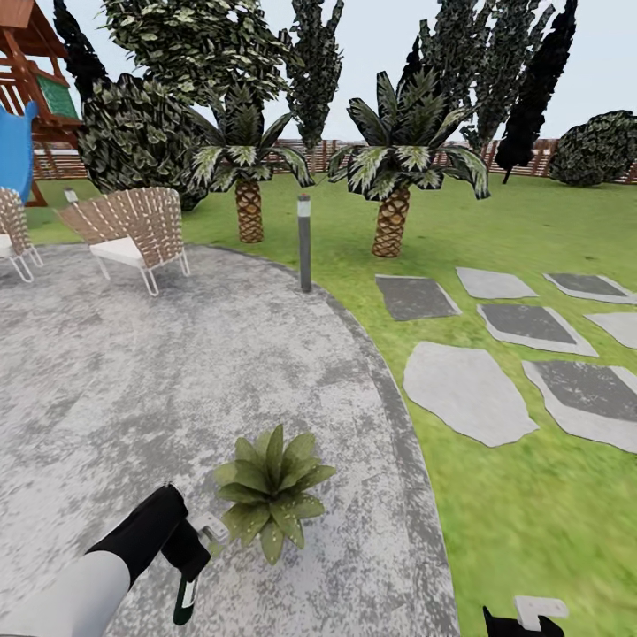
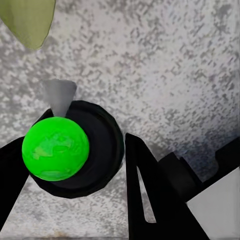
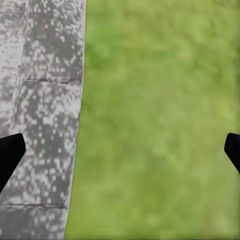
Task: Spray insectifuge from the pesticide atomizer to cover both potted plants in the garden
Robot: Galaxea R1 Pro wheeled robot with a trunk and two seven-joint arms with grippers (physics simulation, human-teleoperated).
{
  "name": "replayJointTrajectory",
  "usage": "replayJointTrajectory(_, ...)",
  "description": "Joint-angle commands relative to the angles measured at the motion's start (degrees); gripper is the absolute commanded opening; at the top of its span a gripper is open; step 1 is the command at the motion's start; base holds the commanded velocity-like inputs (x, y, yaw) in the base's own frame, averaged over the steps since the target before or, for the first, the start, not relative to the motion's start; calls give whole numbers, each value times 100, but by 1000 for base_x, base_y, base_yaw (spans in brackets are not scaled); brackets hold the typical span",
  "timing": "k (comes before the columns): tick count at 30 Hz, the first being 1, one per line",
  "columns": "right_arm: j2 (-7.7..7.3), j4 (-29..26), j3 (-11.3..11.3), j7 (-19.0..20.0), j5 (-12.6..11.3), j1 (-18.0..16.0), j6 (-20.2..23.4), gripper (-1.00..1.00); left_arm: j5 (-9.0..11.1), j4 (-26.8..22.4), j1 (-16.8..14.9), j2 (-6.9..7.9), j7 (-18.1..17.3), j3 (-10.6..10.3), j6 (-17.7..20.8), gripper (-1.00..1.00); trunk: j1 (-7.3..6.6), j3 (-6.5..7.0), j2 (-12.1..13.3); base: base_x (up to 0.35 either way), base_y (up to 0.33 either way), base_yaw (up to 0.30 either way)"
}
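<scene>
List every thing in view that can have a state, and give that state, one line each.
pesticide atomizer: held in the left gripper, off the ground, beside the plant.
left gripper: shut on the atomizer.
right gripper: open, empty, over the patio edge and lawn.
potted plant: upright on the stone patio, untouched.
wicker chair: upright, unoccupied.
lamp post: standing upright at the patio edge.

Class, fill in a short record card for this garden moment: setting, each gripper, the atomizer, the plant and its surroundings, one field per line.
setting: round grey stone patio edged by lawn
left gripper: shut on the pesticide atomizer, just beside the plant
atomizer end-on: green cap between the fingers
right gripper: open, nothing between its fingertips, above the patio edge and grass
potted plant: one green leaf rosette on the patio
background: wicker chair, lamp post, stepping stones
</scene>
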Motion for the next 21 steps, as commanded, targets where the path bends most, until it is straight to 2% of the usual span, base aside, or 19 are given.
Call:
replayJointTrajectory(1, 3, 0, -49, 44, 34, -6, -30, 100, -37, -15, 37, 15, -44, -20, 12, -100, -1, -5, -2, 0, 0, -5)
replayJointTrajectory(5, 3, 0, -49, 44, 37, -6, -28, 100, -36, -54, 77, 43, -44, -15, 9, -100, -1, -5, -2, 0, 0, -50)
replayJointTrajectory(16, 3, 1, -49, 44, 41, -7, -26, 100, -35, -117, 79, -2, -40, -16, 9, -100, -1, -5, -2, 0, 0, -258)
replayJointTrajectory(21, 3, 4, -47, 44, 41, -7, -26, 100, -35, -117, 78, -3, -41, -23, 9, -100, -1, -5, -2, -144, 0, -31)
